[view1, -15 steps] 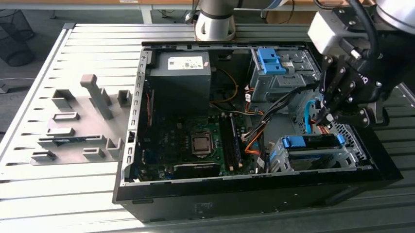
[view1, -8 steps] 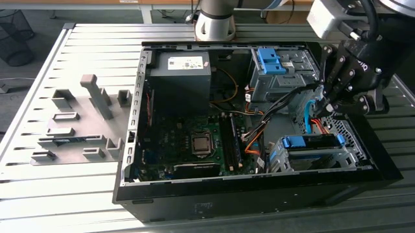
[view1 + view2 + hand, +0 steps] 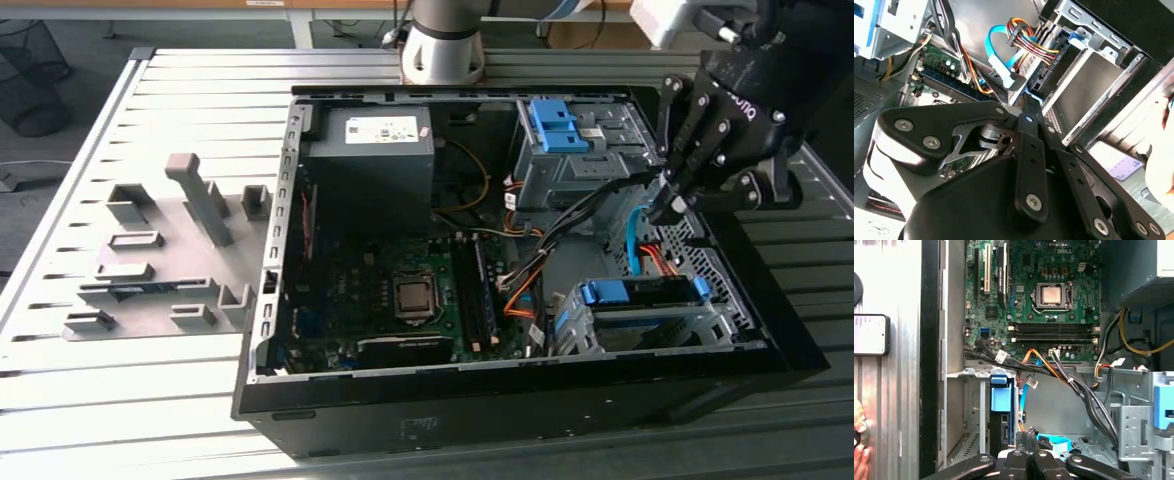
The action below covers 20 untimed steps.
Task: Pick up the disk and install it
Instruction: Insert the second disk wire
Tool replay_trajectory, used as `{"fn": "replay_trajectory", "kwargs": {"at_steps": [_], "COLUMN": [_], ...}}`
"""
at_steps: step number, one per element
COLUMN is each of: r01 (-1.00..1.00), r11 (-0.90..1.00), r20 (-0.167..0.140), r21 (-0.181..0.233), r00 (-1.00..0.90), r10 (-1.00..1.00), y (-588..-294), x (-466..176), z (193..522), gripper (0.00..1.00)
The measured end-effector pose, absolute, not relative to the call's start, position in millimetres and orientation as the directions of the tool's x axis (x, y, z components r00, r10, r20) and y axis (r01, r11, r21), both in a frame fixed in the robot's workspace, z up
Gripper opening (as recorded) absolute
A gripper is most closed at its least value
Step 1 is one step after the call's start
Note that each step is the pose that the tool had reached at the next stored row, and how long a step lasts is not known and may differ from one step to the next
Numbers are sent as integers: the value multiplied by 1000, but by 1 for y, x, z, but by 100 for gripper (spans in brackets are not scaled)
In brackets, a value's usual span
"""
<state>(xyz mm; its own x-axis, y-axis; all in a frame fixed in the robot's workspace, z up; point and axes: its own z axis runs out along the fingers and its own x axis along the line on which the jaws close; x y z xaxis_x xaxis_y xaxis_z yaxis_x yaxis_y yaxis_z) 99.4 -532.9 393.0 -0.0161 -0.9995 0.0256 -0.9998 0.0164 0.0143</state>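
- The jaws are sitting drawn together, the gripper's [image 3: 667, 208] black fingers meeting at their tips with the thin blue cable between them, as far as I can judge from both wrist views
- The gripper is hanging fingers-down inside the open computer case [image 3: 534, 395], on the exterior view's right, just above the loose blue cable [image 3: 630, 235] and the bundle of coloured wires; I'd guess it is closed to keep hold of the blue cable
- The disk [image 3: 641, 292] is not being carried: it is sitting in the metal drive cage [image 3: 574, 320] at the case's near corner, its blue rail showing along the top (the rails look like what is holding it in the slot)
- In the first wrist view the disk [image 3: 1000, 397] is lying edge-on just beyond the fingertips, near them but not touching, so the drive seems to be already in place
- A bare blue bracket [image 3: 554, 125] is resting on the farther cage, well apart from the gripper
- The case is lying on its side on the slatted table [image 3: 80, 400], lid off, presumably to give the arm access from above to the motherboard [image 3: 400, 290] and bays
- A person's hand [image 3: 859, 452] is resting on the table outside the case wall, beside a phone [image 3: 871, 335], keeping away from the arm
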Motion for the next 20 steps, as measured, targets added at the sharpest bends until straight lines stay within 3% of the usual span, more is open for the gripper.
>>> {"fn": "replay_trajectory", "kwargs": {"at_steps": [14,17,20], "r01": [-999,-998,-998], "r11": [51,53,53], "r20": [45,46,47], "r21": [16,17,17], "r00": [-51,-52,-52], "r10": [-998,-998,-998], "y": [-517,-512,-508], "x": [100,101,101], "z": [394,393,392], "gripper": [11,24,24]}}
